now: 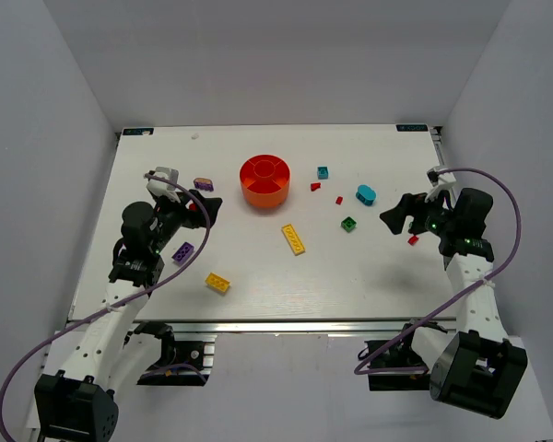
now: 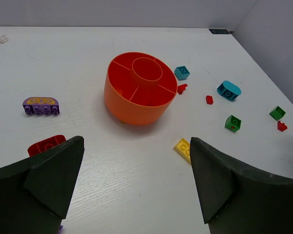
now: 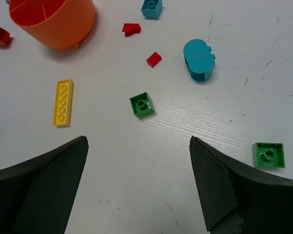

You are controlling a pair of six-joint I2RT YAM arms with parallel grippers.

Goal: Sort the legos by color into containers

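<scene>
Around an orange-red divided plastic bowl [image 1: 258, 195], coloured plastic bricks [image 1: 294, 238] lie unsorted on the tabletop [image 1: 350, 276], left gripper [image 2: 136, 141] and right gripper [image 3: 136, 140] apart, empty.

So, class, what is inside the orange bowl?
The bowl shows only dividers and a central hub, nothing loose. Its near wall hides part of the front compartments' floors.

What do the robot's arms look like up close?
The left arm and right arm match. Each has white tube-shaped links, chunky black joints and a black base. A purple cable loops from each base up to the wrist. The left gripper and right gripper are black, each with two dark, wedge-shaped fingers.
</scene>
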